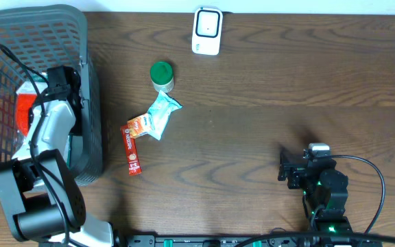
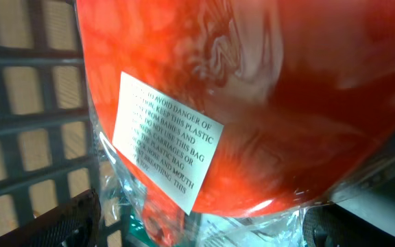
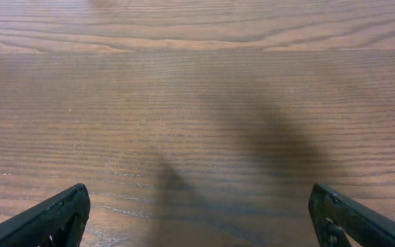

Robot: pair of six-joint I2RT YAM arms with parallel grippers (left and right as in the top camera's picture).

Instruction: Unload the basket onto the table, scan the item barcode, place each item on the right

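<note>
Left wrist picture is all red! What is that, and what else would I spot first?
That red is a shiny red bag with a white warning label, filling the left wrist view. It lies in the grey basket at the left of the overhead view, with the left gripper open close in front of it. From above, a green-lidded jar in the middle and a white scanner at the far edge also stand out.
</note>
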